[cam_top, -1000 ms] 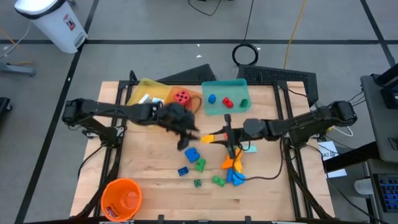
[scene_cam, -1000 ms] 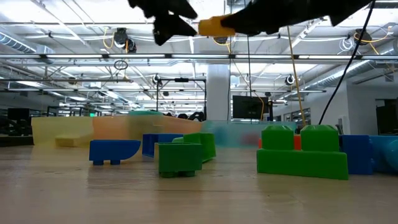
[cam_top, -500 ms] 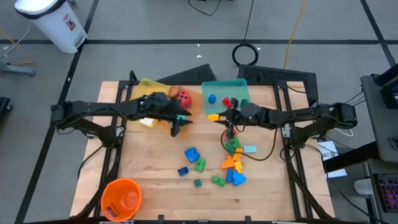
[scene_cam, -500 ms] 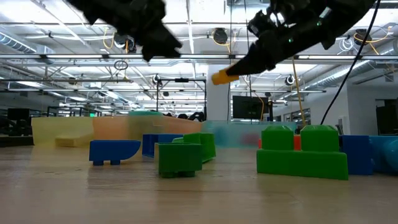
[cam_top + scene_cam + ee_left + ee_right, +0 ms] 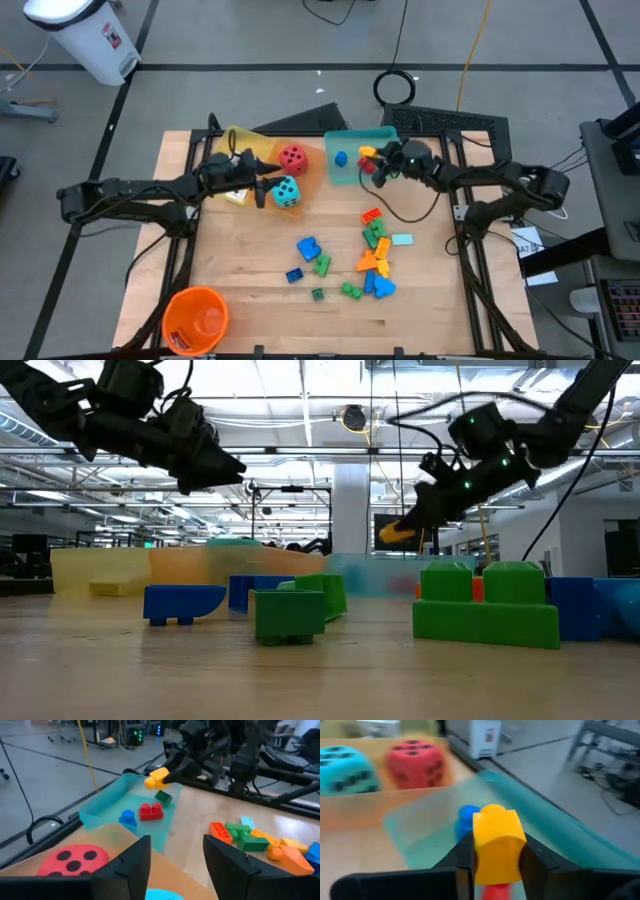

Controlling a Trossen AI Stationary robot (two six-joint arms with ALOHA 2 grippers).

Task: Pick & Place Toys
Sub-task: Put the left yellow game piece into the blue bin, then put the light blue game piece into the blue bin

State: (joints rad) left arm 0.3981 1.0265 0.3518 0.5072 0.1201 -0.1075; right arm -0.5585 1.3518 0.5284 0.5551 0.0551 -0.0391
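Note:
My right gripper [image 5: 374,160] is shut on a yellow brick [image 5: 497,842] and holds it over the teal tray [image 5: 350,135]. A blue brick [image 5: 128,816], a red brick [image 5: 151,811] and a green brick [image 5: 163,796] lie in that tray. My left gripper [image 5: 268,190] is open and empty, just left of the cyan die [image 5: 287,192]. The cyan die sits with the red die [image 5: 293,156] in the orange tray [image 5: 312,158]. Several loose bricks [image 5: 375,255] lie on the table. My right gripper pinches the yellow brick's two opposite sides [image 5: 479,851] between its two fingers. The brick's rounded stud end [image 5: 494,811] sticks out past the fingertips. The fingers slant downward, as the low view [image 5: 398,532] shows, and the brick is lifted clear above the teal tray.
A yellow tray [image 5: 235,150] with a white card stands left of the orange tray. An orange bucket [image 5: 195,318] stands at the near left corner. More blue and green bricks [image 5: 310,255] lie mid-table, with a pale card [image 5: 401,240] beside the pile.
My right gripper has carried the yellow brick from mid-table toward the far edge, over the teal tray, and lower. My left gripper has gone toward the far left and drawn back from the cyan die, which now lies free in the orange tray.

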